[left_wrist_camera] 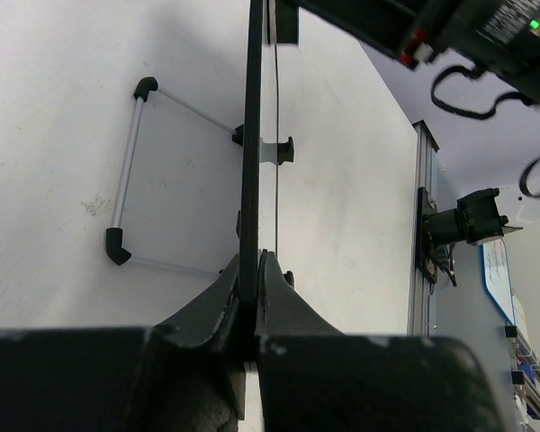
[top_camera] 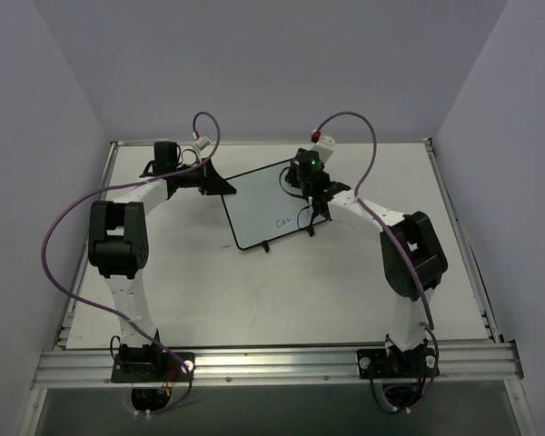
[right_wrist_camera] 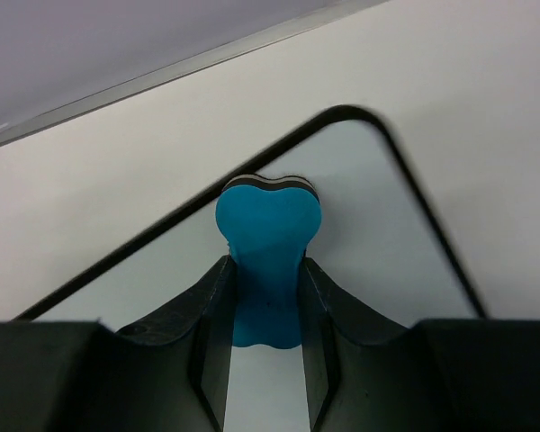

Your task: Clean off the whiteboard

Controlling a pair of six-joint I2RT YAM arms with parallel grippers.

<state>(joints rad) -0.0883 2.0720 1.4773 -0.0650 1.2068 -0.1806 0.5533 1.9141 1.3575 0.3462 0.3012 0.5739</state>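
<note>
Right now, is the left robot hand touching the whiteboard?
Touching. The left wrist view shows the left gripper clamped onto the edge of the whiteboard, with no gap on either side.

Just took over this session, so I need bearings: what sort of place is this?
Probably a lab robot cell: a white table framed by aluminium rails, with plain walls closing it in on three sides.

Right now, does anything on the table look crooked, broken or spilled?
Nothing broken or spilled. The small white board with a thin black frame sits crooked on the white table, its side pinched by the left end effector. Some blue writing shows near the blue bone-shaped eraser in the right end effector.
</note>
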